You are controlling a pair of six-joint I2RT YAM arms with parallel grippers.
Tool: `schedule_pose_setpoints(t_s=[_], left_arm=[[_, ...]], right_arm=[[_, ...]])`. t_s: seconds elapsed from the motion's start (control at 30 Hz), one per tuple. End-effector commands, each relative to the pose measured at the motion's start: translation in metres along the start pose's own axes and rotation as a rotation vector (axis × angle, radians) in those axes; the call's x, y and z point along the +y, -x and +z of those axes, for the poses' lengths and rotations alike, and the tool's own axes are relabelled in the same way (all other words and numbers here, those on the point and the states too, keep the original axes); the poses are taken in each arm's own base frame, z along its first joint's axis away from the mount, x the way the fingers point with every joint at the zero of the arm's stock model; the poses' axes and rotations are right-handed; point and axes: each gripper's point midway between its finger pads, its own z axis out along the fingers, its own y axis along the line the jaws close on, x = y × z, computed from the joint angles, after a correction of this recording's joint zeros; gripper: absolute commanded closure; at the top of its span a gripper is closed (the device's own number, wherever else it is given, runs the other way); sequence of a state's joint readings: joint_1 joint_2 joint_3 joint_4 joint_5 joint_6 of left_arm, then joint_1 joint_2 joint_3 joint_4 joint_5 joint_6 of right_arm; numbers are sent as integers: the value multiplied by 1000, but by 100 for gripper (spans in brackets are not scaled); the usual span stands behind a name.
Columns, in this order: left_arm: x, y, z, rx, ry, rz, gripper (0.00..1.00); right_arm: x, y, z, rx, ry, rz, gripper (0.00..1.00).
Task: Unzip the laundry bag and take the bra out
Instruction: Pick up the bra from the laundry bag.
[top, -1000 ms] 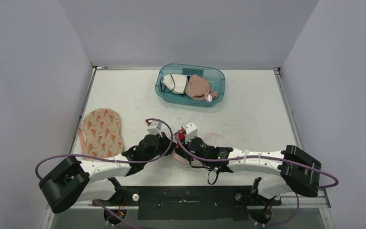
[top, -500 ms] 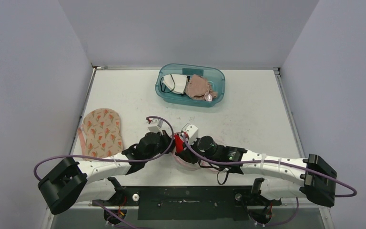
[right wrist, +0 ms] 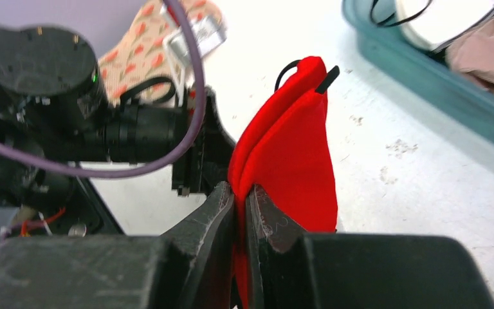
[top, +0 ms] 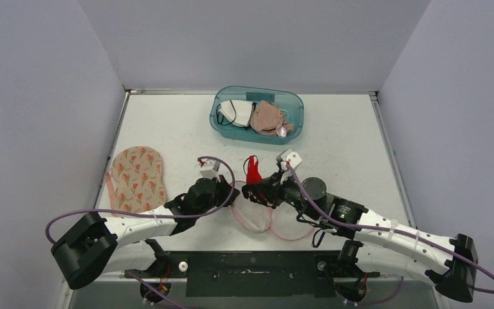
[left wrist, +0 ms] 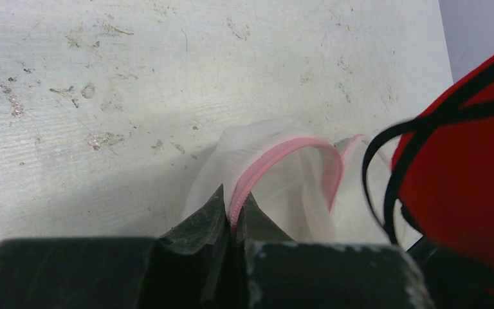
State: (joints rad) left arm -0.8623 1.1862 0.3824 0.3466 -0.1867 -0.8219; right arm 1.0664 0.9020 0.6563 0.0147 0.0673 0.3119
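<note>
The left hand pinches the one laundry bag; the right hand grips the one red bra.

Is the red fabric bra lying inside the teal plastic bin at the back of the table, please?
No, the red fabric bra is pinched in the right arm's fingers, well short of the teal plastic bin.

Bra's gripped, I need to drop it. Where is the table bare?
Bare: table right of the teal bin, beyond the right gripper; also the far-left corner behind the floral pouch. Crowded: near centre, around the laundry bag, left gripper and red bra.
</note>
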Motion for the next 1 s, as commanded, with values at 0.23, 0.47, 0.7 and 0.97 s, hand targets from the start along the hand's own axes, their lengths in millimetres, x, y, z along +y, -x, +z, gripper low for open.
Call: schedule_pose_setpoints(t_s=[0.23,0.47,0.7,0.97], left_arm=[[-20,24,1,-62,-36,4,100],[-17,35,0,-100,1,-2,96],[-20,41,-8,-111,0,-10,57],[-26,56,-33,-142,-21,-41,25]], right_arm=[[-42,55,-18,-235,-215,96,95],[-76,83,-22,-217,-465,9,95],[-119,126,-20,-240,-731,-47,95],[-177,172,22,-267,-893,-44,95]])
